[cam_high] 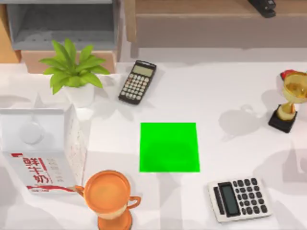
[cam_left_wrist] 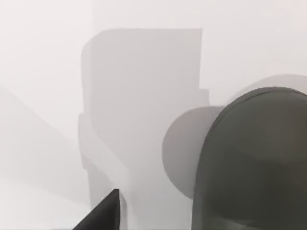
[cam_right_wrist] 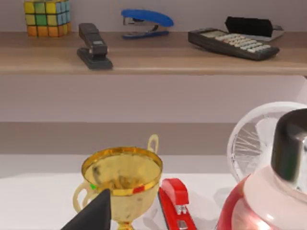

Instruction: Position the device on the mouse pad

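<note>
A plain bright green square mouse pad [cam_high: 169, 147] is seen on the white table [cam_high: 230, 96]. Beyond the pad, a black calculator [cam_high: 137, 82] with pale keys is seen; nearer than it, a light grey calculator [cam_high: 239, 199] with dark keys.

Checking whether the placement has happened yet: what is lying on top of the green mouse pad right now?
Nothing lies on the green mouse pad. The black calculator lies behind it, the white calculator at its front right, both on the table.
</note>
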{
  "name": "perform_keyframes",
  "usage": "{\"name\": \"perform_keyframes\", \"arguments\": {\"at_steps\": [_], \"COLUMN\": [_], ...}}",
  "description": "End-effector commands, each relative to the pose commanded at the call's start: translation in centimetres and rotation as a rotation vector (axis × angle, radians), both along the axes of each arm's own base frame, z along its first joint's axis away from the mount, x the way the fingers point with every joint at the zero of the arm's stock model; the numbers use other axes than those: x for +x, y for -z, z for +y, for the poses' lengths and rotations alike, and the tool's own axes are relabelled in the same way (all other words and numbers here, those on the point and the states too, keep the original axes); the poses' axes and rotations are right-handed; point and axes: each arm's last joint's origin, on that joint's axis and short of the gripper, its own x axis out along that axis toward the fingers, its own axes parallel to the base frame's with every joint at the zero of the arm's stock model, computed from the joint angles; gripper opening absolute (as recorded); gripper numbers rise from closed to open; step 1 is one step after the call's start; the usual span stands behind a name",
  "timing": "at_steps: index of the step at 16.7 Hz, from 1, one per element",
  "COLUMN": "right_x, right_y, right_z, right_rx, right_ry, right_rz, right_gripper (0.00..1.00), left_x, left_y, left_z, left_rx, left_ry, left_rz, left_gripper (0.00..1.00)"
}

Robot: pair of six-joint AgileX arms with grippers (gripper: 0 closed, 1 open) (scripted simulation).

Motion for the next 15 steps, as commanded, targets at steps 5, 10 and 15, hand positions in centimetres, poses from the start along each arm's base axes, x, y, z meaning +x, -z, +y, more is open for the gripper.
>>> {"name": "perform_keyframes", "arguments": {"at_steps": [5,10,15], "right_x": [0.00,0.00,0.00], "right_y": [0.00,0.00,0.00], "right_z": [0.00,0.00,0.00], "right_rx": [0.000,0.000,0.000], "right_ry": [0.000,0.000,0.000], "right_rz": [0.000,0.000,0.000], "right_gripper": [1.00,1.00,1.00], "left_x": [0.00,0.00,0.00], "left_y": [0.00,0.00,0.00], "left_z": [0.00,0.00,0.00], "left_rx": [0.000,0.000,0.000], "left_ry": [0.000,0.000,0.000], "left_rz": [0.000,0.000,0.000], "left_gripper": [0.85,0.47,0.10]}}
